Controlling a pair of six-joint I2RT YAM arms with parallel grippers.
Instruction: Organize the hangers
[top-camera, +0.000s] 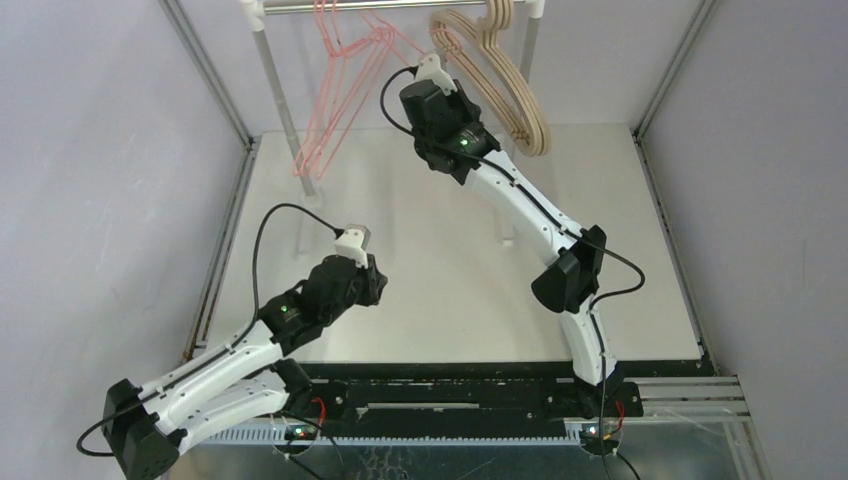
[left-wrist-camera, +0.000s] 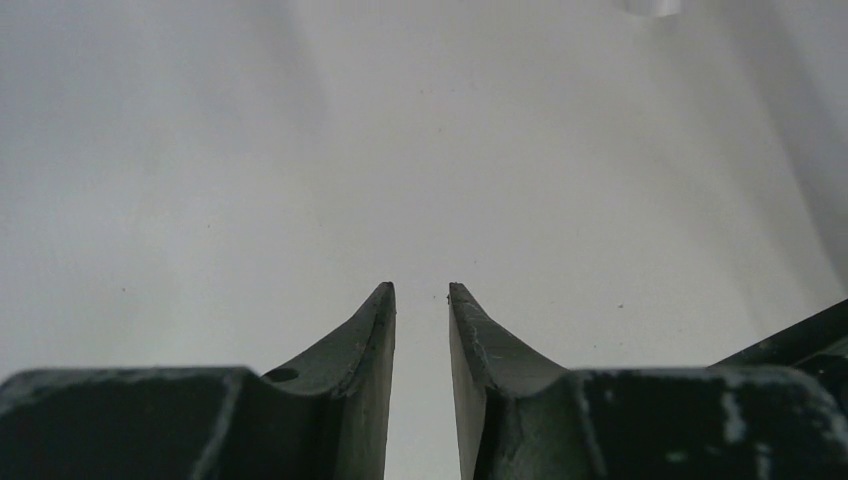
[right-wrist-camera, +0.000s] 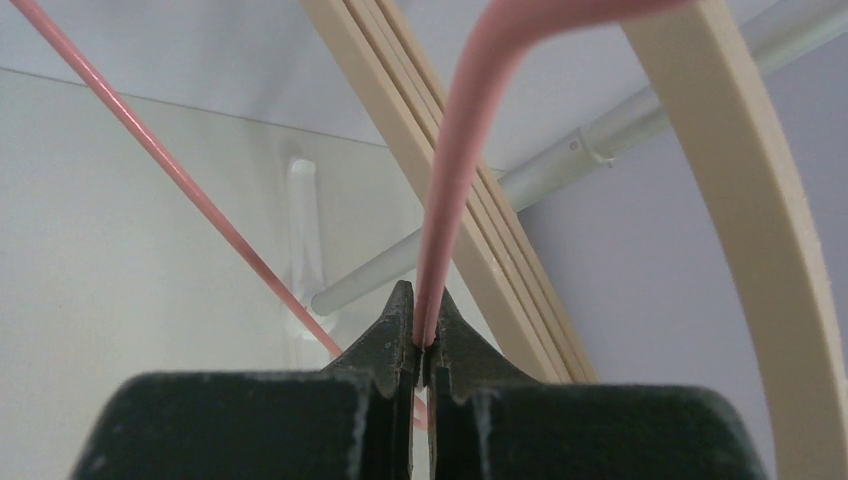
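Several thin pink-red wire hangers (top-camera: 335, 90) hang on the rail at the back left. Several thick beige hangers (top-camera: 505, 90) hang to their right. My right gripper (top-camera: 432, 68) is raised between the two groups. In the right wrist view it (right-wrist-camera: 421, 300) is shut on the wire of one pink hanger (right-wrist-camera: 450, 200), with the stacked beige hangers (right-wrist-camera: 400, 100) just behind. My left gripper (top-camera: 375, 280) hovers low over the table at the near left. In the left wrist view it (left-wrist-camera: 421, 290) is empty, its jaws nearly together with a narrow gap.
The silver rail (top-camera: 400, 5) with white joints spans the back on two posts (top-camera: 280, 100); one post also shows in the right wrist view (right-wrist-camera: 600, 140). The white table (top-camera: 420, 300) is framed by metal rails and grey walls at the sides.
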